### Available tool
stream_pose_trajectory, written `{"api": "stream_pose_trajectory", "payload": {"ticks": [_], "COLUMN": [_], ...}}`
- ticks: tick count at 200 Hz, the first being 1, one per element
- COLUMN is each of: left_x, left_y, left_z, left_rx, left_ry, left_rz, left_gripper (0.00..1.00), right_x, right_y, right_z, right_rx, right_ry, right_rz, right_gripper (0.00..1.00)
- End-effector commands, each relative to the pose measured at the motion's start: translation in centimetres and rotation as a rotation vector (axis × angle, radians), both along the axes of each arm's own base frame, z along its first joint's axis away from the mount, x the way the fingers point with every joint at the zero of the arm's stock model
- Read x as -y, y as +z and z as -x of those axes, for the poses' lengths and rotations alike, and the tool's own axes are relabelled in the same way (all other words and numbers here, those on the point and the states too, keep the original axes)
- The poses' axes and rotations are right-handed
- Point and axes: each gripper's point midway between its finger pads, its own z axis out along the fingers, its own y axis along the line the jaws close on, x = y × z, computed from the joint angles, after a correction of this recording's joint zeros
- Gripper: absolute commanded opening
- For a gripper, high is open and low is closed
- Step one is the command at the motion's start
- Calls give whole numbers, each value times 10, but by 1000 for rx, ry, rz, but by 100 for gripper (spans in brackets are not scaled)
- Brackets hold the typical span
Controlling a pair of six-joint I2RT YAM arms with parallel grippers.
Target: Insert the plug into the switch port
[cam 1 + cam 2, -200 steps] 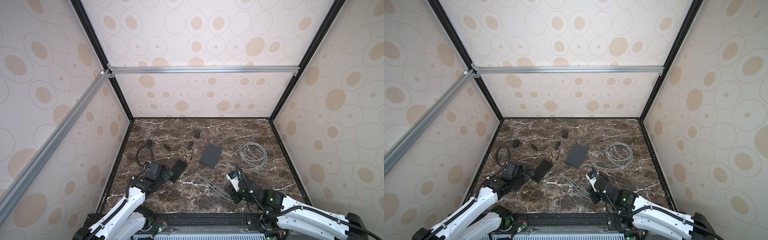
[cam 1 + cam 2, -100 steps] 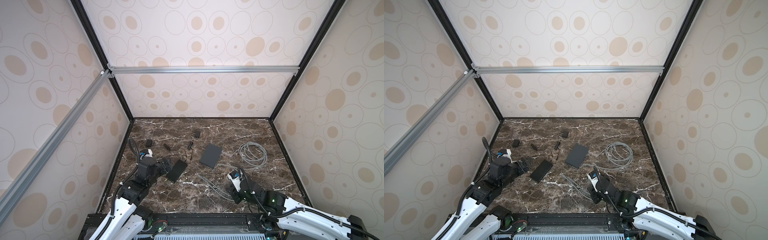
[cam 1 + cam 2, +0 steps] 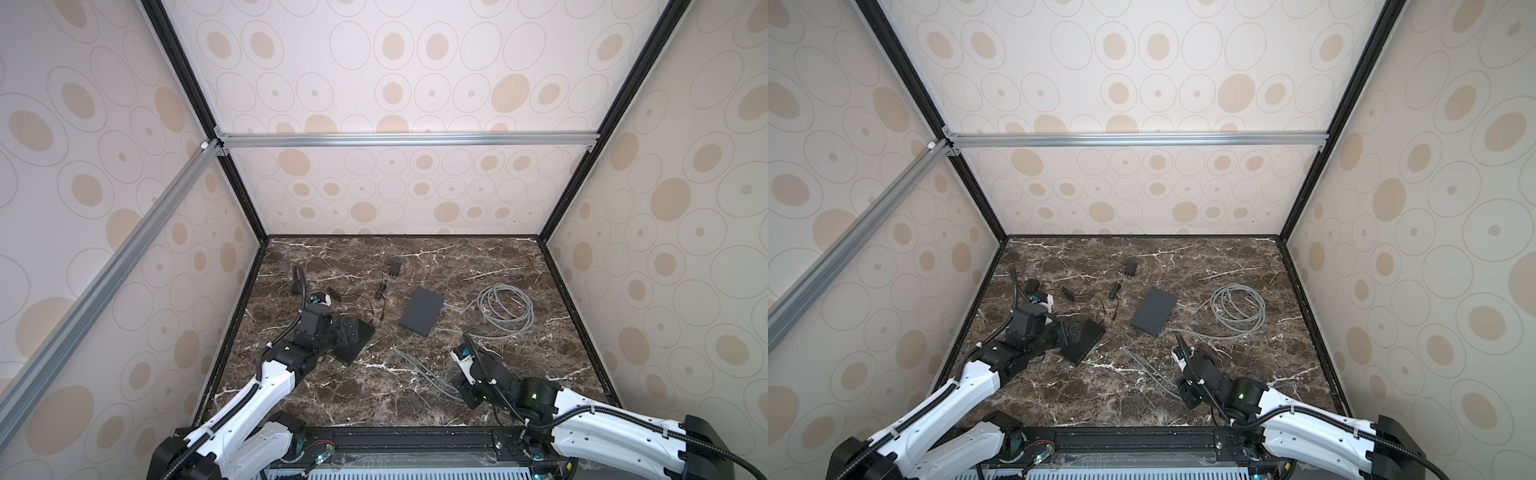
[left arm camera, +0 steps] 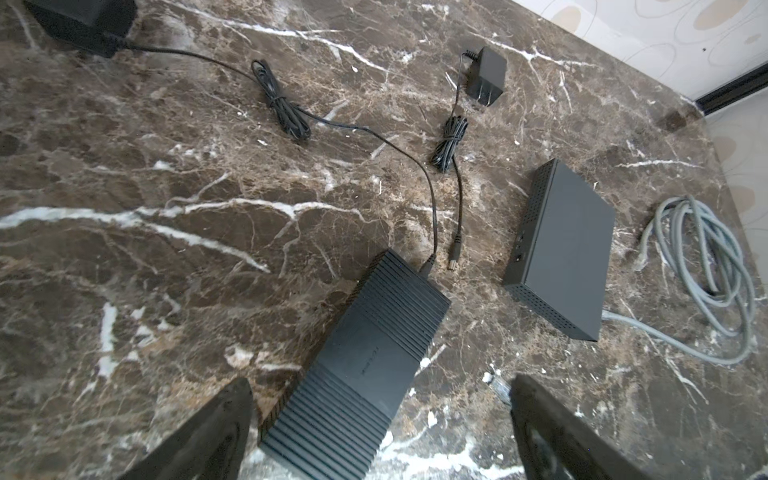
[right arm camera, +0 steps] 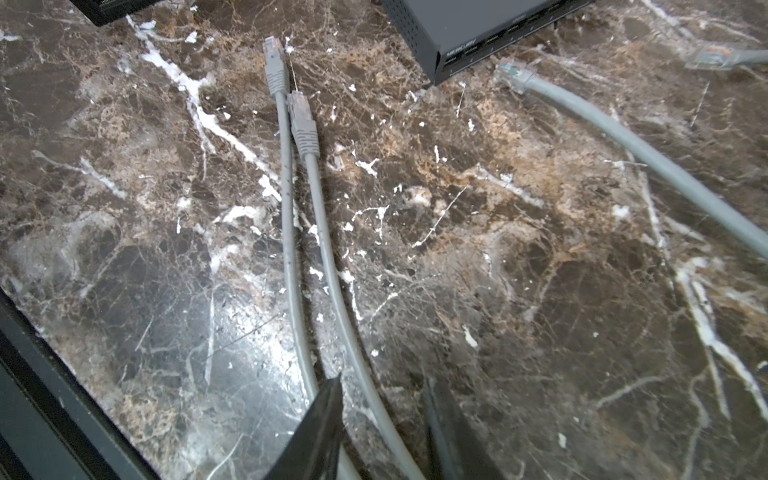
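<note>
Marble table. The left gripper has its jaws wide and straddles one end of a flat ribbed box. Since a second ago its wrist has reared up over the box; the box is unmoved. The right gripper has its jaws narrow, with a gap showing either side of the one grey cable running between them; that arm has barely shifted.

The switch is a dark grey slab at table centre, long axis roughly 1–7. Its port row shows in the right wrist view.

Two grey cables lie side by side, long axis 4–10. Their plugs have grey boots and clear tips. They point to 10 o'clock and lie on the marble at 7 o'clock of the switch, apart from it.
</note>
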Motion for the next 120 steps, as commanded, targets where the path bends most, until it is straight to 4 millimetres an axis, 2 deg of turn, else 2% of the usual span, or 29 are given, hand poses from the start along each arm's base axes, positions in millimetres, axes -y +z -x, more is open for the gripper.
{"api": "stream_pose_trajectory", "payload": {"ticks": [1,14,37,68,84,120], "left_x": [8,9,0,9,6,9], "left_y": [16,14,-1,-14,-17,-19], "left_z": [-23,-32,-45,-44,-42,-38], "left_rx": [121,128,58,16,-4,-17], "left_ry": [-31,-30,-13,-43,-34,-45], "left_rz": [-1,-26,-138,-99,-109,-85], "left_gripper": [95,95,93,88,88,93], "right_x": [-4,-2,-1,2,4,10], "right_y": [11,11,11,10,9,13], "right_z": [-4,-6,-10,-12,-13,-15], "right_rx": [20,28,31,25,28,43], "right_ry": [-18,-34,-53,-73,-89,-121], "right_rz": [-29,-29,-12,10,17,1], "right_gripper": [36,37,39,41,41,40]}}
